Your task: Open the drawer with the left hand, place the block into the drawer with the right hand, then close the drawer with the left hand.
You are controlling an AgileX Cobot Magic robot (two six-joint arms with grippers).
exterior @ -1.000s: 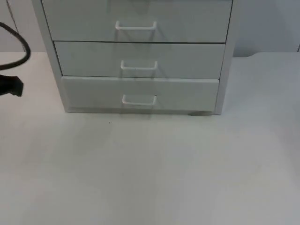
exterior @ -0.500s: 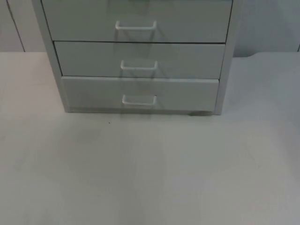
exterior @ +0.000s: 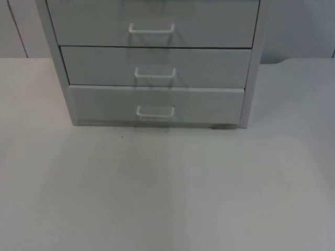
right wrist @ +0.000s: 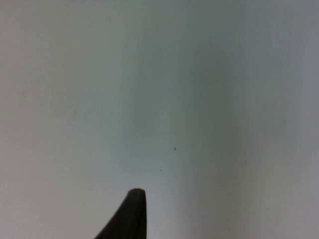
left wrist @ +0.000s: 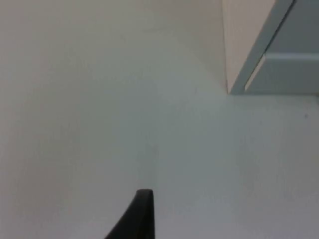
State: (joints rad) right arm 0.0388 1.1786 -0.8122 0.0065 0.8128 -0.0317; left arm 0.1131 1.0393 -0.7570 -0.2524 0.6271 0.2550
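Gone from the top view since a second ago is the left arm. Left gripper (left wrist: 142,211) hangs over the bare desk (left wrist: 99,124) near the cabinet's (exterior: 157,63) corner; right gripper (right wrist: 132,211) hangs over desk too. Both are empty, but I cannot tell whether either is open or closed. Bottom drawer (exterior: 157,104) sits closed, cabinet's top cut off.

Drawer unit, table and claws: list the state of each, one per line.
Top drawer: shut.
Middle drawer: shut.
Bottom drawer: shut, front standing slightly proud of the frame.
Table: bare white surface.
Left claw: over the table near the cabinet's corner.
Right claw: over the table.
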